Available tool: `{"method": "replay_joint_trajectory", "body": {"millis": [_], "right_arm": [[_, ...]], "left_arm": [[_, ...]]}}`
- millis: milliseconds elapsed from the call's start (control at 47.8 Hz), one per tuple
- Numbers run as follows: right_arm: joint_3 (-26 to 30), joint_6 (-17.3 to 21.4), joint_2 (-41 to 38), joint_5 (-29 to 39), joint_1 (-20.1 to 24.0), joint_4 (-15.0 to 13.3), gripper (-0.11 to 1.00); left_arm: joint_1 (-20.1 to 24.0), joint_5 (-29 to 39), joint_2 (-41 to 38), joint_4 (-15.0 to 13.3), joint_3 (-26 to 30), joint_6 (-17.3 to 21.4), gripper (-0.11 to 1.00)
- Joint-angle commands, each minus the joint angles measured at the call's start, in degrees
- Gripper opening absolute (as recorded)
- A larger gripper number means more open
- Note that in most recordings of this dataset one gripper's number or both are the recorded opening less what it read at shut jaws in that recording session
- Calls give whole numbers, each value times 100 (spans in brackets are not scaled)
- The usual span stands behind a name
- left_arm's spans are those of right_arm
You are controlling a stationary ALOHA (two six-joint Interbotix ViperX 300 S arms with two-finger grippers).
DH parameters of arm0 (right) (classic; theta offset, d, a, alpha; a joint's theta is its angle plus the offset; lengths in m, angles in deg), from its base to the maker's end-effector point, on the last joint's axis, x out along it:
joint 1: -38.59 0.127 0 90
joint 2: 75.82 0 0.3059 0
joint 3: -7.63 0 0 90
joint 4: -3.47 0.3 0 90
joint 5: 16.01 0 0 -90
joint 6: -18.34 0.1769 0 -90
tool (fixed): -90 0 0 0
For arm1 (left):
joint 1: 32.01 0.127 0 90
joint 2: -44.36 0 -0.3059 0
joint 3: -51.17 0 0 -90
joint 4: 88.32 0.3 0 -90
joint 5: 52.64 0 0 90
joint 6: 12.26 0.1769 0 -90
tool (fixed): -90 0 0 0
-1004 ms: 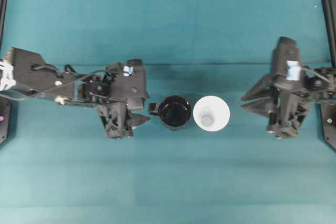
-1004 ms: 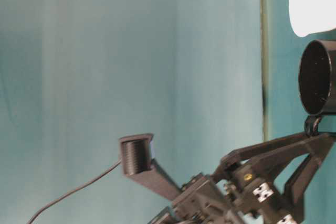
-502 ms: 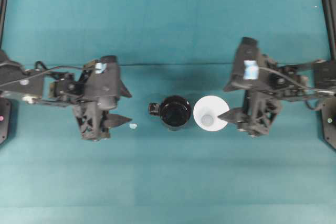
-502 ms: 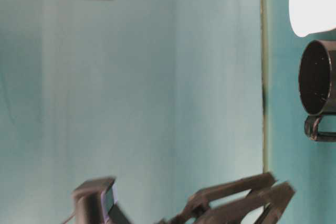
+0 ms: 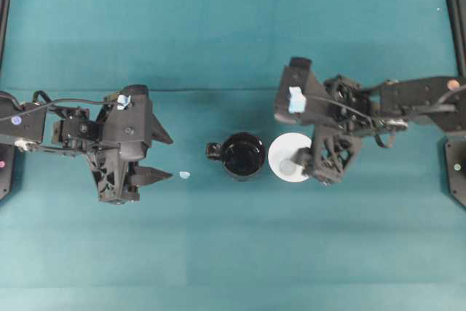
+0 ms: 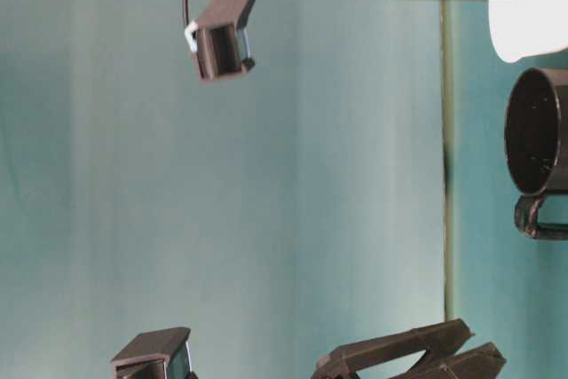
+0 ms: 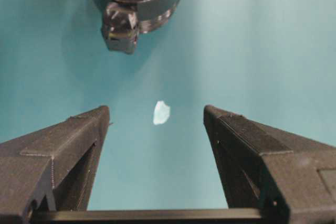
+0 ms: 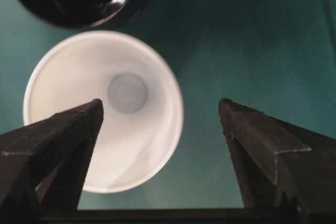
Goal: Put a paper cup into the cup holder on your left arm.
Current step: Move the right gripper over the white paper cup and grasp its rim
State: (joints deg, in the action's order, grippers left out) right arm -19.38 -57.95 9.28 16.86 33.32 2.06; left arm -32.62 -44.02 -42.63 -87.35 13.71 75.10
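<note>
Since a second ago the right gripper point(image 5: 301, 140) has swung in from the table's right side to hang over the paper cup point(image 5: 288, 156), one finger over its mouth, while the left gripper point(image 5: 159, 156) has backed off leftward from the cup holder point(image 5: 242, 156), exposing a pale scrap point(image 5: 185, 175) on the table point(image 5: 233, 34). Both grippers' fingers are spread wide, holding nothing; cup and holder stand upright mid-table, rims about touching, cup on the right, unmoved. Count: one cup, one holder, one scrap, two arms; bare table all around the pair.
</note>
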Motion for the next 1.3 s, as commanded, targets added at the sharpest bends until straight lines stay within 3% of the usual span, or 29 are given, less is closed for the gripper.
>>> {"method": "replay_joint_trajectory", "body": {"millis": [0,293,711,795,983,1067,1276], "right_arm": [[114,53,0,-9,-62,-26,90],[132,53,-193,-26,-132,26,73],[202,53,-501,-211,-97,53,68],[220,53,-510,-193,-70,62,57],[220,53,-501,-149,44,123,17],[211,53,-492,-105,53,211,4],[229,53,-404,44,44,272,-2]], "left_arm": [[-18,-26,35,9,62,0,80],[-18,-26,18,9,53,0,79],[-18,-26,-26,9,62,-9,80],[-9,-26,-35,18,70,-9,80],[-9,-44,-70,18,97,-9,80],[0,-44,-70,18,97,-9,79],[9,-53,-70,9,105,-9,79]]}}
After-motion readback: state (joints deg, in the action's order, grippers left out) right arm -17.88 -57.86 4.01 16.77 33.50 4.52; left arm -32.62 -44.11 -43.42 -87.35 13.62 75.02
